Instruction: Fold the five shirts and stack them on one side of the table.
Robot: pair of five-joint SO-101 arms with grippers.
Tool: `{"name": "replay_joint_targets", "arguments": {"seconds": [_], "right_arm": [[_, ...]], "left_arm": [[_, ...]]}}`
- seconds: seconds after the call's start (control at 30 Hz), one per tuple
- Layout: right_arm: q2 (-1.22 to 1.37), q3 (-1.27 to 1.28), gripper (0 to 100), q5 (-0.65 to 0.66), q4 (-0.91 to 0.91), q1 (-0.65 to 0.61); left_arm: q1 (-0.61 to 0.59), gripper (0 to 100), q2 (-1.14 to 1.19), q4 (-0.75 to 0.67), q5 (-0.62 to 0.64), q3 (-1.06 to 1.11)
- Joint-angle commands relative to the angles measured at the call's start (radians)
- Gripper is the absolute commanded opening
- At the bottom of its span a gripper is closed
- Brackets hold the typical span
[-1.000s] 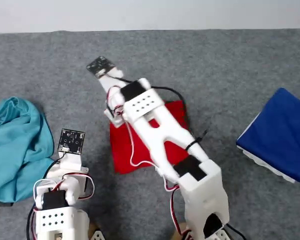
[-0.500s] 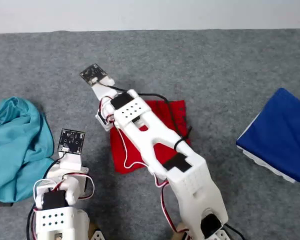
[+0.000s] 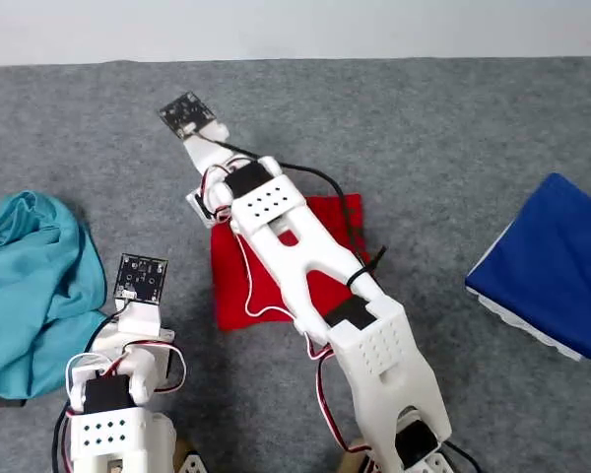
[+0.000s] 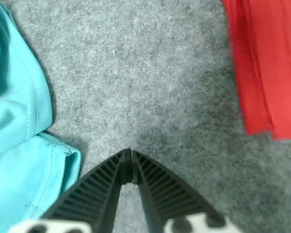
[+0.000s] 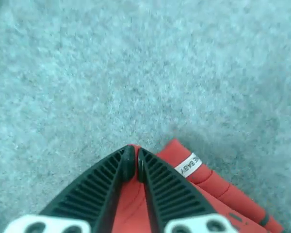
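We find the right claw (image 5: 133, 156) pinching a corner of the red shirt (image 5: 223, 194), which lies under it on the surface (image 5: 136, 63); the left claw (image 4: 131, 165) pressed together, the teal shirt (image 4: 14, 145) just beside it.

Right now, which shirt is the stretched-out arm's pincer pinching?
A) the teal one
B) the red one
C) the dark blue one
B: the right pincer is closed with its tips on an edge of the red shirt, with red cloth showing between its fingers.
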Motion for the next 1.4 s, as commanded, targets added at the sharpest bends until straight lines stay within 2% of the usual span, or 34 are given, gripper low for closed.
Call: {"name": "replay_joint_targets", "arguments": {"seconds": [0.0, 0.23, 0.3, 0.37, 0.47, 0.67, 0.9, 1.07, 1.37], "right_arm": [[-0.015, -0.071, 0.9, 0.012, -0.021, 0.045], [0.081, -0.110, 1.7, 0.012, -0.068, 0.108], [0.104, -0.138, 7.1, 0.011, -0.048, 0.108], [0.108, -0.176, 16.5, 0.003, -0.005, 0.099], [0.107, -0.296, 26.1, -0.077, 0.113, 0.085], [0.117, -0.560, 26.3, -0.078, 0.406, 0.097], [0.114, -0.623, 26.3, -0.081, 0.739, 0.151], [0.035, -0.493, 26.3, -0.183, 0.760, 0.197], [-0.320, 0.087, 26.6, -0.196, 0.757, 0.205]], "left_arm": [[0.006, 1, -0.008, -0.017, 0.006, -0.004], [0.006, 1, -0.008, -0.017, 0.006, -0.004], [0.006, 1, -0.008, -0.017, 0.006, -0.004], [0.006, 1, -0.008, -0.017, 0.006, -0.004], [0.006, 1, -0.008, -0.017, 0.006, -0.004], [0.006, 1, -0.008, -0.017, 0.006, -0.004], [0.006, 1, -0.008, -0.017, 0.006, -0.004], [0.006, 1, -0.008, -0.017, 0.006, -0.004], [0.006, 1, -0.008, -0.017, 0.006, -0.004]]}}
